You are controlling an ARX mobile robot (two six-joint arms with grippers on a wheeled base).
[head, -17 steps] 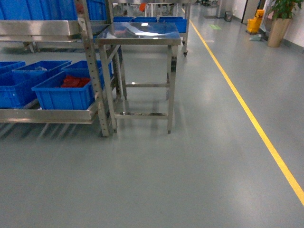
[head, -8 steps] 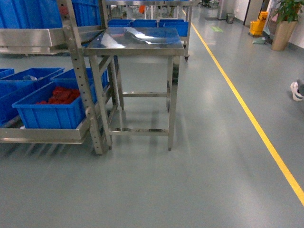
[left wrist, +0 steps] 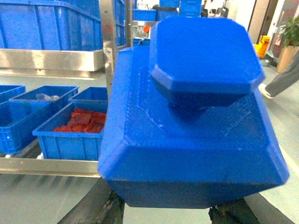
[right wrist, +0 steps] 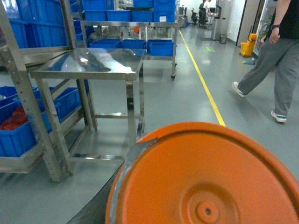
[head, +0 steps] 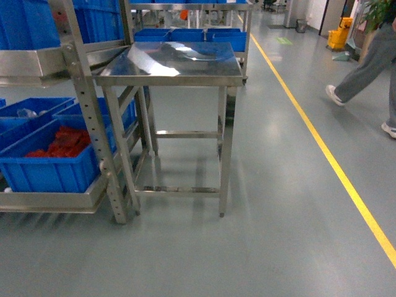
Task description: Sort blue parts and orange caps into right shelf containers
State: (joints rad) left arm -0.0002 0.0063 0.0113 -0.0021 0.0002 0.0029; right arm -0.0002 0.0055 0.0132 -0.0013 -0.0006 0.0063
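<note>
Glossy steel table (head: 176, 62), plastic crates (head: 46, 167)

Blue part (left wrist: 196, 116) in left wrist view: uniform saturated blue, faint layered lines on its faces. Orange cap (right wrist: 205, 177) in right wrist view: plain orange, silver-grey edge at its left. Near-left shelf crate (head: 46, 164): bright blue, holding red pieces (head: 62, 141). Table (head: 173, 62): bare mirror-like steel. Floor (head: 260, 235): grey-green, with a yellow line (head: 334, 164). Passer-by's trousers (right wrist: 275, 60): grey.
</note>
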